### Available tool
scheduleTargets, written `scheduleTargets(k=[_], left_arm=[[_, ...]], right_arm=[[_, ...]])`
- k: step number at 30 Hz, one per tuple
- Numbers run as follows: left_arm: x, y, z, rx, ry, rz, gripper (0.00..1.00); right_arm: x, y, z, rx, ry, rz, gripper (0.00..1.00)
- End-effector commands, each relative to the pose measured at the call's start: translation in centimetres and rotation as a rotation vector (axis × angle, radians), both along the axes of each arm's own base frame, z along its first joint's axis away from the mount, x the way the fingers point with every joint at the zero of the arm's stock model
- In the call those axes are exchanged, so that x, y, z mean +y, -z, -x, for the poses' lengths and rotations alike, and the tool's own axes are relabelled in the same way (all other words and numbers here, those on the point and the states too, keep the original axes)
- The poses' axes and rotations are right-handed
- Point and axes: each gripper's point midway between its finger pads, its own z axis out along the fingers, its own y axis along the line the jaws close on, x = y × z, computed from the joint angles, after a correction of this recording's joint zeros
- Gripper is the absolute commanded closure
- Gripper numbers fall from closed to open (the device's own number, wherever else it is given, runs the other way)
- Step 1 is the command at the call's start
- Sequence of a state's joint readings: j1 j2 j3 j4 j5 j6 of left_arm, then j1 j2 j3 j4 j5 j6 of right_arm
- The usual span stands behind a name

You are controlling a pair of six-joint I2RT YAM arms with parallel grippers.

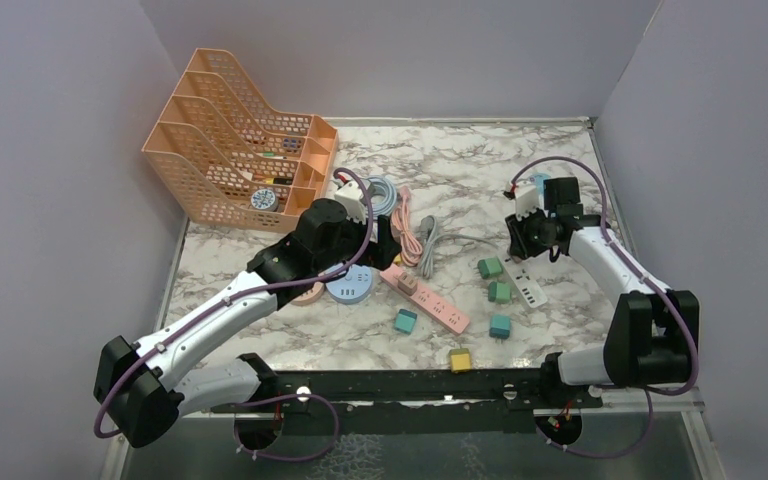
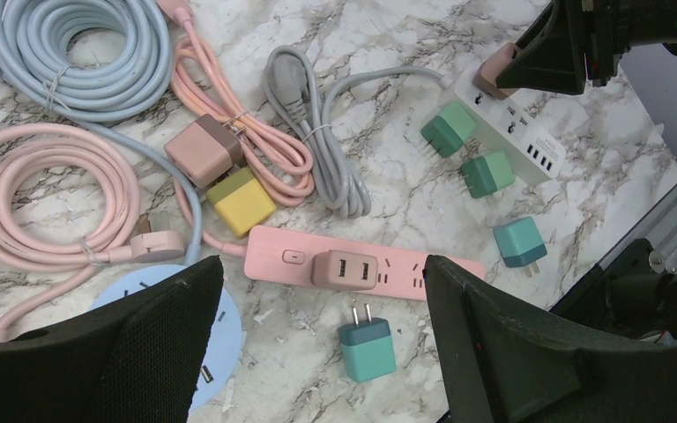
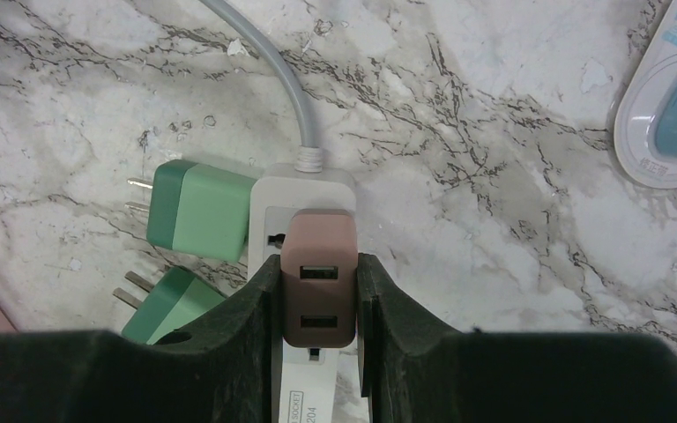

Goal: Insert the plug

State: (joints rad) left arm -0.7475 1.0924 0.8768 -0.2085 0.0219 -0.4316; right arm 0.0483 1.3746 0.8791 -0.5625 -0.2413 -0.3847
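My right tool (image 3: 317, 304) was clamped on the dusty-brown cube plug with two USB ports (image 3: 319, 251). The plug sat on the cable end of the white plastic power strip (image 3: 304, 189), at about 3 o'clock on the marble tabletop (image 1: 560, 160). Whether its pins were fully seated, I could not tell. A light-green cube plug (image 3: 203, 211) lay at the strip's 9 o'clock. My left tool (image 2: 322, 339) hung with its fingers wide apart above the pink power strip (image 2: 269, 256), holding nothing.
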Motion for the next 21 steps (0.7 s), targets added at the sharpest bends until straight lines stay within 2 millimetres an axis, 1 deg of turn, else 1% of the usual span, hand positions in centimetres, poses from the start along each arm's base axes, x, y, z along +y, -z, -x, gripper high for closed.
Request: scheduleTargets(k=[1, 3, 8, 16, 19, 21], left_arm=[[-0.6, -2.3, -0.6, -0.057, 0.016, 0.04, 0.13], [-0.6, -2.4, -0.6, -0.059, 0.016, 0.04, 0.13], [-0.5, -2.5, -0.6, -0.065, 0.019, 0.036, 0.13], [-0.3, -2.7, -0.9, -0.077, 0.016, 0.02, 0.13], [-0.2, -2.6, -1.0, -0.078, 0.015, 0.016, 0.13], [-0.2, -2.5, -1.0, -0.076, 0.015, 0.013, 0.13]], right_arm=[[0.6, 0.6, -0.2, -0.006, -0.033, -0.026, 0.99], [0.5, 0.8, -0.1, 0.005, -0.037, -0.02, 0.99], [-0.4, 2.1, 0.6, 0.065, -0.031, 0.032, 0.99], [-0.5, 4.1, 2.3, 0.148, -0.041, 0.038, 0.99], [-0.3, 3.8, 2.2, 0.139, -0.033, 0.023, 0.94], [0.1, 2.9, 1.8, 0.12, -0.025, -0.005, 0.86]])
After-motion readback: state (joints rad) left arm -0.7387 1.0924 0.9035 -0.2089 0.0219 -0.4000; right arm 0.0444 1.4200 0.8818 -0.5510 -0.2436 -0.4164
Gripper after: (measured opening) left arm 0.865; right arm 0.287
